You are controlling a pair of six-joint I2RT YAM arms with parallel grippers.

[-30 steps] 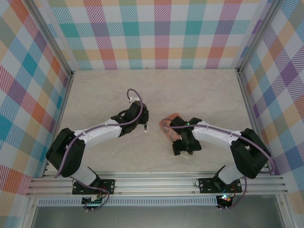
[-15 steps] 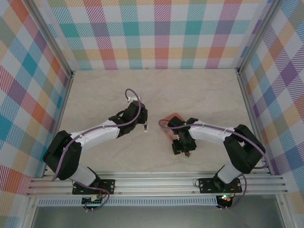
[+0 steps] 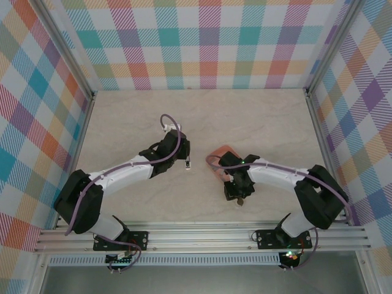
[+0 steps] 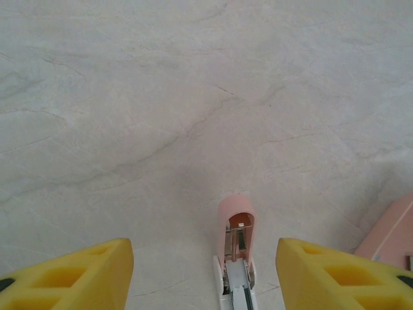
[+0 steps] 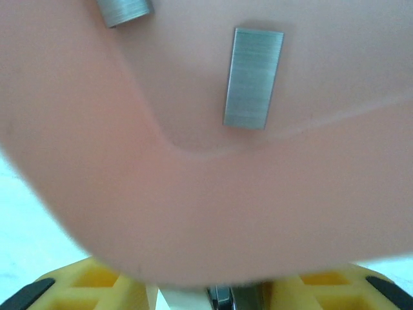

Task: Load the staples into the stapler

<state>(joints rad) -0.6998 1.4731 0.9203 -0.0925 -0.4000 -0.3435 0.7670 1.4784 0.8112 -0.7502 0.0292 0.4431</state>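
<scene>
Staples (image 5: 253, 79) just beyond right gripper (image 5: 217, 289)

Robotics laboratory test cell — a pale marbled worktop (image 3: 257, 116) enclosed by checked panels (image 3: 202, 43) on three sides, with aluminium rails (image 3: 202, 236) along the near edge carrying the bolted left arm (image 3: 116, 176) and right arm (image 3: 282, 173).
</scene>
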